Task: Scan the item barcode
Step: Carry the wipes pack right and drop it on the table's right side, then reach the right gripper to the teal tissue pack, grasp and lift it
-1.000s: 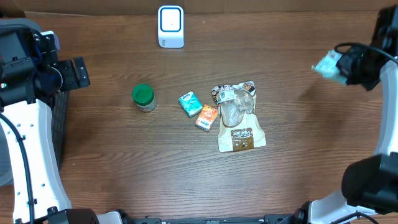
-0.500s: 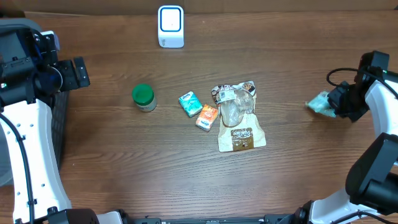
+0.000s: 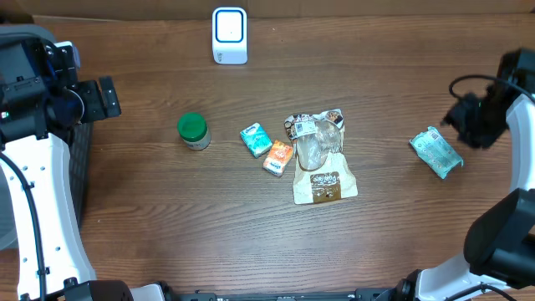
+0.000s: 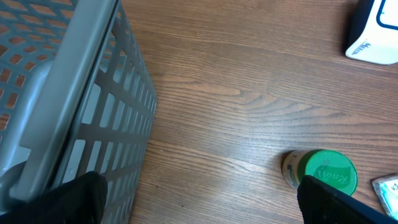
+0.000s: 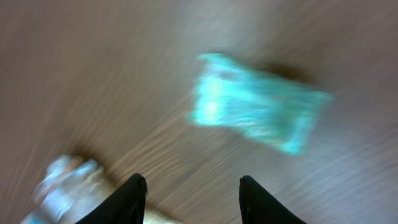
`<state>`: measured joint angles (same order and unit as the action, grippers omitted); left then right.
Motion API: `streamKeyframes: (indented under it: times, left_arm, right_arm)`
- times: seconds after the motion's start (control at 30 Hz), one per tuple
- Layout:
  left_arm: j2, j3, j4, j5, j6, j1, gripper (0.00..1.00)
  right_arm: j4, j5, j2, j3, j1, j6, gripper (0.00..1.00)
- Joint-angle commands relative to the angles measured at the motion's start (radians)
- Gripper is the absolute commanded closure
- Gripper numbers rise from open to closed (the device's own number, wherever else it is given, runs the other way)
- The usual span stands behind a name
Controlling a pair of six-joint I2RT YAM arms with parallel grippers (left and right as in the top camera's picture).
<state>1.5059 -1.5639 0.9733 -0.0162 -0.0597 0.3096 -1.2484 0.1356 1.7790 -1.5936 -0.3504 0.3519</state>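
We see the right gripper [image 3: 456, 119] with its two fingers [image 5: 131, 198] parted and nothing between them, so it grasps no thing. The teal packet [image 3: 435, 153], the item of the task, lies flat on the wooden table [image 3: 393, 234], just in front of this gripper's fingertips and apart from them. In the right wrist view it is blurred, so we cannot see any barcode on it. The white scanner [image 3: 229, 35] stands well apart from this gripper, at the far edge of the table. The left gripper [image 4: 199, 202] is wide apart and empty. Close on its left side stands a grey mesh basket [image 4: 68, 87], and ahead of it to the right is a jar with green lid [image 4: 323, 173]. Between both grippers, well apart from each, lie a small teal box [image 3: 255, 139], an orange box [image 3: 277, 157] just beside it, and a brown snack bag [image 3: 319, 163].
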Motion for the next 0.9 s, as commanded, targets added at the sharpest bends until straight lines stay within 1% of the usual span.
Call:
streamKeyframes:
  times: [0.0,0.17,0.3,0.37,0.43,0.47,0.53,0.7,0.87]
  left_arm:
    - [0.004,-0.007,-0.002,-0.010,-0.015,0.002,0.00]
    - [0.004,-0.007,-0.002,-0.010,-0.015,0.002,0.00]
    - [0.004,-0.007,-0.002,-0.010,-0.015,0.002,0.01]
    - [0.004,-0.007,-0.002,-0.010,-0.015,0.002,0.00]
    - [0.004,-0.007,-0.002,-0.010,-0.015,0.002,0.00]
    - [0.004,-0.007,-0.002,-0.010,-0.015,0.002,0.00]
    - [0.004,-0.007,-0.002,-0.010,-0.015,0.002,0.00]
    - [0.004,-0.007,-0.002,-0.010,-0.015,0.002,0.00]
    - [0.004,-0.007,-0.002,-0.010,-0.015,0.002,0.01]
  right_arm:
    - [-0.023,0.250,-0.016,-0.090,0.116,-0.172,0.53]
    - [0.032,0.270,-0.006,-0.073,0.286,-0.170,0.52]
    - [0.129,0.269,0.017,-0.045,0.439,-0.109,0.53]
    - [0.194,0.266,0.032,-0.030,0.505,-0.059,0.61]
    - [0.272,0.266,0.048,-0.011,0.567,-0.008,0.66]
    - [0.318,0.266,0.060,0.001,0.599,0.014,0.67]
    - [0.398,0.267,0.089,0.023,0.658,0.061,0.68]
    - [0.500,0.270,0.198,0.028,0.764,0.094,0.68]
    - [0.549,0.270,0.291,0.028,0.814,0.099,0.68]
